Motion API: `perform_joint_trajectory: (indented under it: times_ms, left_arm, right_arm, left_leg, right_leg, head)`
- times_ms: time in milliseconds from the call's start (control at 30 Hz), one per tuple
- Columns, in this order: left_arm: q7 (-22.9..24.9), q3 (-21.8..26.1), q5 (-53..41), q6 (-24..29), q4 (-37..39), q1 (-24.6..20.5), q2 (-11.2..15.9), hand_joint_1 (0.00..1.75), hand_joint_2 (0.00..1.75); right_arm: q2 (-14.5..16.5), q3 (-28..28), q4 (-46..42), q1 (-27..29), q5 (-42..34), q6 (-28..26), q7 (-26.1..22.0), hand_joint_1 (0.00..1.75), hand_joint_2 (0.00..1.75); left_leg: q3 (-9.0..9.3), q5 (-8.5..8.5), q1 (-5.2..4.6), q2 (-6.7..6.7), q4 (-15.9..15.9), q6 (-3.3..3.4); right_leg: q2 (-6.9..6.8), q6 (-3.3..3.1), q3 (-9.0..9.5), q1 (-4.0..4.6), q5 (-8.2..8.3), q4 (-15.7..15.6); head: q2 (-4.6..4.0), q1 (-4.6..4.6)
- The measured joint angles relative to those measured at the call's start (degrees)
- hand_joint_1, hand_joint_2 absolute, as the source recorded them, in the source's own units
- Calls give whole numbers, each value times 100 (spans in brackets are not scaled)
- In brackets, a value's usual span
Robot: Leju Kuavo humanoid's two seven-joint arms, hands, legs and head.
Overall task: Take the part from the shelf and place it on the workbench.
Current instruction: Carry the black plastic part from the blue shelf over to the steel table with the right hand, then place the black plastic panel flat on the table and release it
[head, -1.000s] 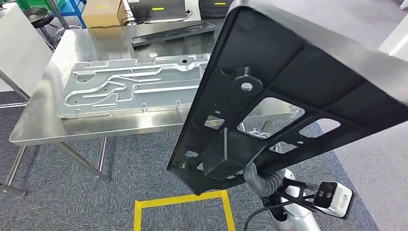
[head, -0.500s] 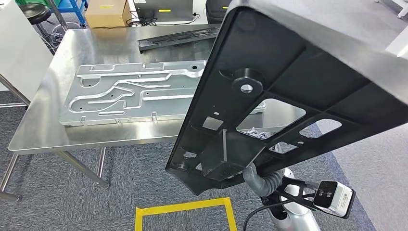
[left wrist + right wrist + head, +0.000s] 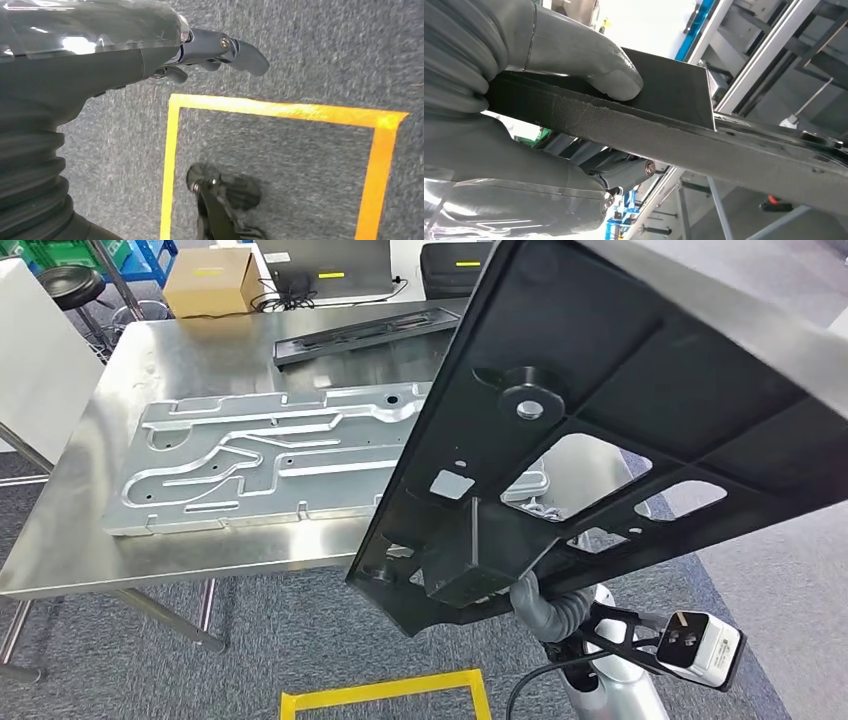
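Part [image 3: 640,420] first: the black ribbed panel is clamped in my right robot hand [image 3: 524,100], thumb pressed on one face and the darker fingers [image 3: 624,172] curled under the other, gripping it by its near, lower end. In the head view that grip sits low and right of centre, just above my right wrist, and the panel rises from there, tilted, its long axis running up and away to the far right, so its upper end reaches past the right edge of the desk [image 3: 200,350].

My left robot hand [image 3: 220,50] hangs at my side over the grey carpet beside the yellow floor tape [image 3: 280,107], holding nothing, fingers loosely extended.

Ahead and to the left, the desk carries a large silver plate [image 3: 270,455] across its middle and a long black strip [image 3: 370,328] at the far side. As I judge it, the free steel lies nearer the right end, so the panel must tip forward and down there.
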Motion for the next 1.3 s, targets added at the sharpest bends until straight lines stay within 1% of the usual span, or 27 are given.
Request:
perform_joint_trajectory:
  times_ms: [33, 67, 100, 133, 167, 200, 233, 267, 333, 400, 500, 533, 567, 600, 667, 733, 833, 900, 967, 1067, 1100, 1133, 1167, 1200, 1233, 1267, 1300]
  left_arm:
    - [1, 0, 1, 1, 0, 8, 5, 0, 175]
    - [1, 0, 1, 2, 0, 15, 7, 0, 175]
    - [2, 0, 2, 2, 0, 19, 8, 0, 175]
    - [2, 0, 3, 4, 0, 23, 8, 0, 175]
    - [2, 0, 4, 6, 0, 24, 9, 0, 175]
    - [2, 0, 8, 9, 0, 23, 11, 0, 175]
    - [3, 1, 12, 14, 0, 26, 12, 0, 175]
    - [5, 1, 15, 19, 0, 30, 13, 0, 175]
    - [6, 2, 19, 28, 0, 40, 14, 0, 175]
    - [3, 3, 20, 32, 0, 36, 14, 0, 175]
    - [-13, 4, 18, 37, 0, 33, 14, 0, 175]
    - [-26, 4, 18, 39, 0, 38, 14, 0, 175]
    - [-46, 4, 18, 41, 0, 43, 14, 0, 175]
    - [-73, 4, 19, 41, 0, 47, 14, 0, 175]
    - [-118, 4, 19, 29, 0, 43, 11, 0, 175]
    - [-138, 4, 12, -5, 0, 22, 10, 0, 175]
    - [-155, 4, -13, -66, 0, -11, 19, 0, 175]
    - [-172, 3, -39, -99, 0, -36, 23, 0, 175]
    - [-180, 2, -60, -113, 0, -56, 25, 0, 175]
    - [-180, 2, -63, -114, 0, -60, 25, 0, 175]
    - [-181, 2, -65, -114, 0, -61, 26, 0, 175]
    - [-182, 2, -66, -114, 0, -58, 28, 0, 175]
    - [-192, 1, -73, -115, 0, -52, 31, 0, 175]
    - [-208, -1, -83, -120, 0, -47, 35, 0, 175]
    - [-226, -3, -97, -130, 0, -42, 42, 0, 175]
    - [-249, -6, -114, -146, 1, -46, 49, 0, 175]
    - [-270, -9, -130, -169, 1, -52, 56, 0, 175]
  right_arm:
    - [3, -1, 1, 3, -1, 6, 0, 169, 175]
    - [4, -2, 1, 4, -1, 13, 0, 169, 175]
    - [6, -3, 1, 4, -2, 18, 0, 169, 175]
    - [10, -5, 1, 3, -2, 21, 0, 169, 175]
    - [15, -9, 2, 3, -2, 24, 1, 169, 175]
    - [21, -13, 3, 0, -3, 27, 0, 169, 175]
    - [29, -19, 3, 0, -3, 30, 1, 169, 175]
    - [33, -25, 4, 0, -3, 33, 2, 169, 175]
    - [38, -46, 2, 0, -1, 40, 3, 169, 175]
    - [38, -80, -2, -14, 13, 40, 0, 169, 175]
    - [37, -140, 2, -32, 111, -18, -1, 169, 175]
    - [37, -165, 8, -45, 168, -63, 0, 169, 175]
    - [36, -196, 17, -78, 247, -128, 0, 169, 175]
    - [35, -228, 34, -141, 351, -216, 0, 169, 175]
    - [23, -278, 130, -380, 646, -483, 1, 169, 175]
    - [-3, -292, 390, -779, 1029, -866, 42, 169, 175]
    - [-38, -267, 1075, -1548, 1805, -1631, 332, 169, 175]
    - [-45, -183, 1655, -2079, 2566, -2240, 583, 169, 175]
    - [-45, -111, 2016, -2387, 3050, -2598, 705, 169, 175]
    - [-44, -93, 2092, -2454, 3152, -2674, 724, 169, 175]
    - [-41, -41, 2269, -2567, 3332, -2803, 748, 169, 175]
    - [-32, 64, 2589, -2755, 3703, -3030, 828, 169, 175]
    - [15, 313, 3194, -3089, 4452, -3359, 1046, 169, 175]
    - [81, 611, 3872, -3457, 5270, -3695, 1293, 169, 175]
    - [162, 910, 4473, -3762, 5982, -3924, 1540, 169, 175]
    - [251, 1196, 5007, -4033, 6543, -4058, 1751, 169, 175]
    - [317, 1375, 5328, -4188, 6769, -4086, 1841, 169, 175]
  left_leg:
    - [-160, -35, 5, 1, 145, -20]
    - [-224, 54, 9, 1, 93, -26]
    - [-186, 285, 16, 2, -171, -35]
    - [-89, 604, 24, 3, -566, -36]
    - [8, 826, 21, 6, -930, -27]
    - [90, 971, 12, 11, -1202, 2]
    - [126, 1027, 1, 14, -1344, 48]
    - [137, 982, -11, 17, -1369, 100]
    - [189, 995, -3, 7, -1398, 196]
    - [273, 961, 13, -2, -1433, 266]
    - [371, 872, 16, -2, -1450, 311]
    - [412, 837, 15, -2, -1449, 309]
    - [465, 799, 14, -5, -1448, 306]
    - [526, 758, 11, -8, -1448, 298]
    - [646, 674, 4, -10, -1450, 268]
    - [681, 612, -8, -6, -1457, 215]
    - [688, 604, -24, 14, -1411, 103]
    - [629, 501, -20, 13, -1209, 56]
    - [514, 373, -9, 9, -967, 42]
    - [463, 334, -7, 9, -876, 35]
    - [345, 255, -5, 9, -678, 15]
    - [144, 154, -3, 9, -370, -15]
    - [0, 230, -2, 10, -291, -34]
    - [-88, 396, -1, 12, -355, -43]
    - [-44, 654, -6, 15, -670, -21]
    - [76, 893, -22, 19, -1126, 21]
    - [147, 986, -38, 21, -1349, 65]
  right_leg:
    - [10, 5, 45, -2, -42, 2]
    - [19, 14, 99, -6, -88, 5]
    - [26, 31, 168, -10, -141, 9]
    - [28, 51, 236, -13, -201, 13]
    - [28, 78, 296, -10, -257, 25]
    - [29, 110, 328, -5, -306, 36]
    - [30, 144, 343, 2, -343, 43]
    - [33, 178, 350, 10, -359, 63]
    - [28, 237, 352, 8, -383, 127]
    - [20, 285, 183, -8, -476, 481]
    - [16, 348, -518, -32, -843, 1516]
    - [16, 357, -712, -35, -878, 1710]
    - [16, 353, -814, -34, -793, 1711]
    - [15, 337, -815, -32, -583, 1508]
    - [17, 275, -627, -15, -9, 764]
    - [22, 202, -498, 27, 249, 265]
    - [49, 108, -450, 33, 278, 140]
    - [51, 49, -380, 3, 280, 91]
    - [46, 19, -351, -3, 277, 76]
    - [46, 14, -350, -3, 273, 77]
    - [46, 9, -350, 0, 270, 77]
    - [46, -1, -348, 8, 263, 78]
    - [50, -10, -332, 20, 245, 83]
    - [55, -17, -309, 34, 224, 90]
    - [60, -14, -286, 45, 200, 96]
    - [64, -1, -273, 56, 183, 107]
    - [61, 20, -281, 64, 174, 113]
  head:
    - [0, 0]
    - [0, 0]
    - [0, 0]
    - [0, 0]
    - [0, 1]
    - [0, 1]
    - [0, 1]
    - [0, 1]
    - [0, 1]
    - [0, 2]
    - [0, 2]
    - [0, 2]
    - [0, 2]
    - [0, 2]
    - [0, 2]
    - [0, 6]
    - [0, 9]
    - [0, 9]
    - [0, 8]
    - [0, 9]
    - [0, 9]
    - [0, 9]
    - [0, 9]
    - [0, 9]
    - [0, 9]
    - [0, 9]
    - [0, 9]
